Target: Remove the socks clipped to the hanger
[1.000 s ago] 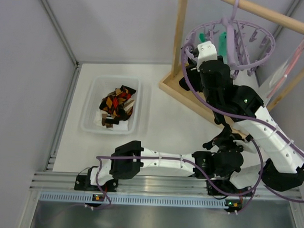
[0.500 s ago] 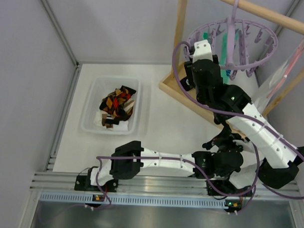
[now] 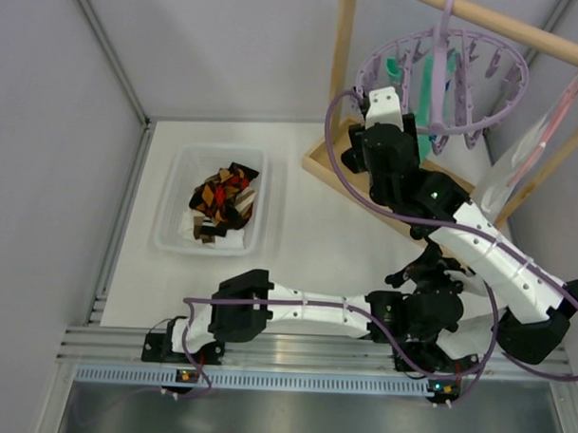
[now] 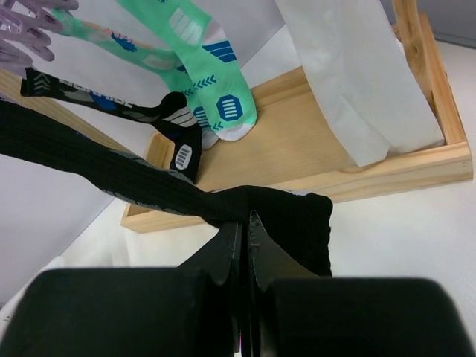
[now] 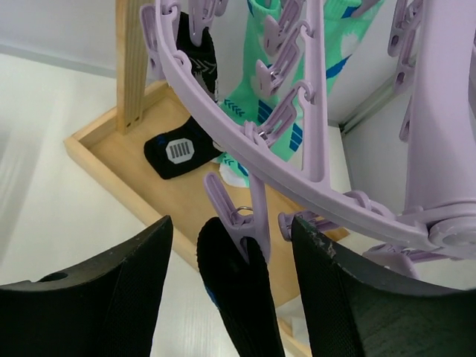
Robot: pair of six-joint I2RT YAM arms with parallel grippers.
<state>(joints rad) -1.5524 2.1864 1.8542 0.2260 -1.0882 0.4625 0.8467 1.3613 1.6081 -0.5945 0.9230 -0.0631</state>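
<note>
The lavender hanger [image 3: 507, 91] hangs from a wooden bar at the top right. My right gripper [image 3: 383, 98] is raised to its near rim. In the right wrist view it [image 5: 232, 223] is open, its fingers either side of a lavender clip peg [image 5: 251, 212] that holds a black sock [image 5: 230, 290] below the ring [image 5: 216, 104]. My left gripper [image 4: 247, 216] is shut on the lower end of a black sock [image 4: 297, 223] that stretches up to the left. Mint-teal socks [image 4: 216, 89] and another black sock [image 4: 178, 130] hang behind. In the top view the left gripper [image 3: 430, 271] is low, under the right arm.
A clear plastic bin [image 3: 171, 189] at the left holds argyle socks [image 3: 223, 200]. The wooden rack's base tray [image 3: 329, 166] and upright post stand beside the hanger. A white cloth [image 4: 349, 82] hangs over the tray. The right arm crosses above the left wrist.
My right gripper has shifted a little left and nearer along the hanger's rim, and the hanger has swung slightly. The left arm has not moved.
</note>
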